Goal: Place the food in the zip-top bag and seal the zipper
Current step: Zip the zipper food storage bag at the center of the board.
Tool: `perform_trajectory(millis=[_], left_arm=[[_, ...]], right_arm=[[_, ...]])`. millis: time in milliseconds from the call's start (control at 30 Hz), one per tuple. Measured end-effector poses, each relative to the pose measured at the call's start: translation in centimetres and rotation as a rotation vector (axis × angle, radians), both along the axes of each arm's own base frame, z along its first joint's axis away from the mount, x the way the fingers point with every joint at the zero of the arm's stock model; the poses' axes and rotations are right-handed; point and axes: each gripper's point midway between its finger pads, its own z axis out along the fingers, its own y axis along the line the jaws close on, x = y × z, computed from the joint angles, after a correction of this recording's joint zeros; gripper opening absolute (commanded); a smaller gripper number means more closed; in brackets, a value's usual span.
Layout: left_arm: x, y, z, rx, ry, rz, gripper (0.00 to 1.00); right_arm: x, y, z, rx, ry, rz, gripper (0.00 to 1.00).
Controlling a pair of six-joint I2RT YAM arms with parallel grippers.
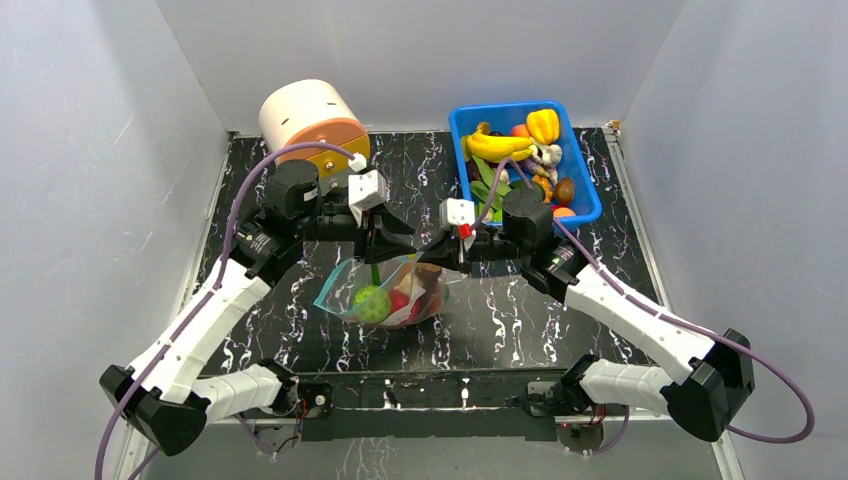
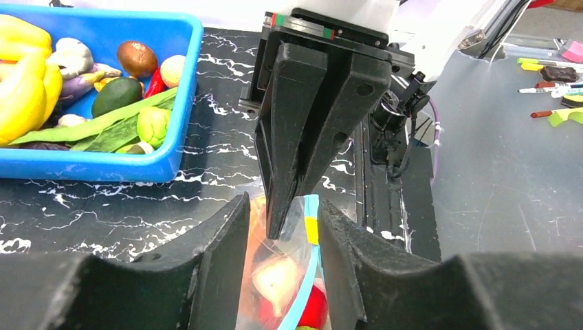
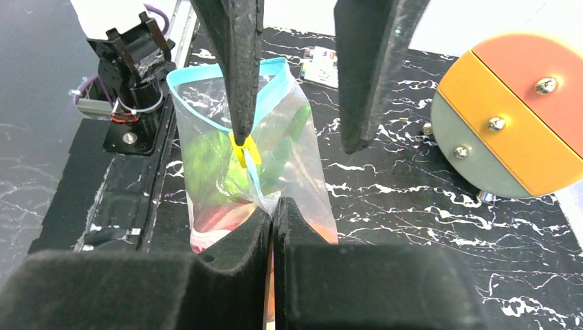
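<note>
Sealing step judged in hand. Food [image 1: 371,303] noted inside the zip-top bag [image 1: 400,290], which is held up at mid-bench [image 1: 520,330]

Right end effector [image 3: 273,206] is pressed together on the bag's upper edge. Left end effector [image 2: 283,212] is seen with fingers apart, straddling the teal zipper [image 3: 206,72] beside a yellow tab [image 3: 244,150]. Mouth appears part open

Next move, as judged: left fingers to be closed on the strip and drawn along it, against the right pinch

More toy pieces noted in the blue bin [image 1: 590,185], close together; a cream-and-orange drum [image 1: 312,120] behind. The end effectors are crowded tip to tip, so a clash is to be watched for
</note>
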Motion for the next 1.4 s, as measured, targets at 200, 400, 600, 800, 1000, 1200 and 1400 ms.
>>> perform_trajectory(millis=[200,400,600,800,1000,1200,1400], left_arm=[[0.1,0.0,-0.7,0.032,0.021,-0.008,0.29],[-0.1,0.1,-1.5,0.057,0.061,-0.008,0.46],[-0.3,0.2,-1.1,0.047,0.076,0.002,0.35],[0.3,0.6,-1.1,0.058,0.067,0.058,0.12],[1.0,0.9,-1.5,0.079,0.066,0.101,0.13],[1.2,0.9,-1.7,0.087,0.067,0.11,0.33],[1.1,1.0,-2.0,0.096,0.082,0.112,0.28]], right_arm=[[0.0,0.2,0.0,0.009,0.041,-0.001,0.0],[0.4,0.3,-0.1,0.009,0.069,-0.026,0.0],[1.2,0.5,-0.3,0.011,0.096,-0.068,0.0],[2.1,0.7,-0.2,0.012,0.121,-0.113,0.0],[2.5,0.6,-0.2,0.01,0.134,-0.139,0.0],[2.6,0.6,-0.3,0.011,0.145,-0.148,0.0],[2.7,0.6,-0.3,0.012,0.146,-0.153,0.0]])
